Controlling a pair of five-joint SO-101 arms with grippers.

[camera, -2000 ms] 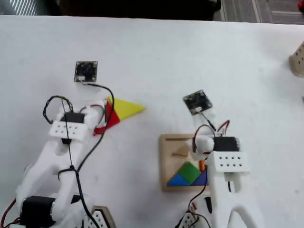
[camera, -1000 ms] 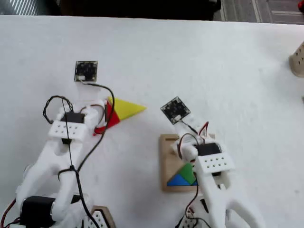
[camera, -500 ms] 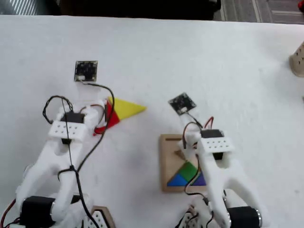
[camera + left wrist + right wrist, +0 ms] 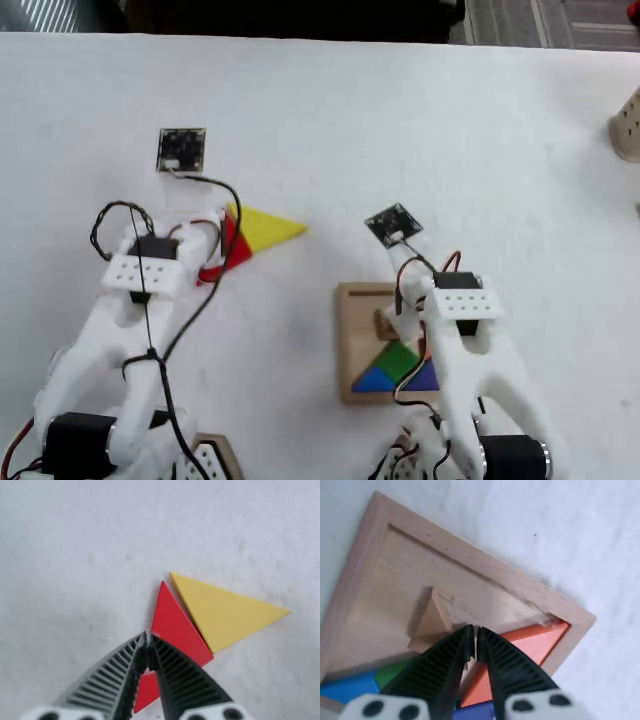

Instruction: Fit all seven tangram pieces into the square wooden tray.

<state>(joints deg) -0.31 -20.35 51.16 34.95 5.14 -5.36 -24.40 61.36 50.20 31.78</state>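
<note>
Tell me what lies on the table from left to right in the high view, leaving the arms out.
red triangle → yellow triangle → wooden tray → tan holed object at the right edge

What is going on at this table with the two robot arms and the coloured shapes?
The left gripper, shut, sits over a red triangle that lies against a yellow triangle on the white table. The right gripper, shut, hangs over the square wooden tray, near a plain wooden triangle in it. An orange piece, a green piece and a blue piece lie in the tray; red and yellow are outside.
</note>
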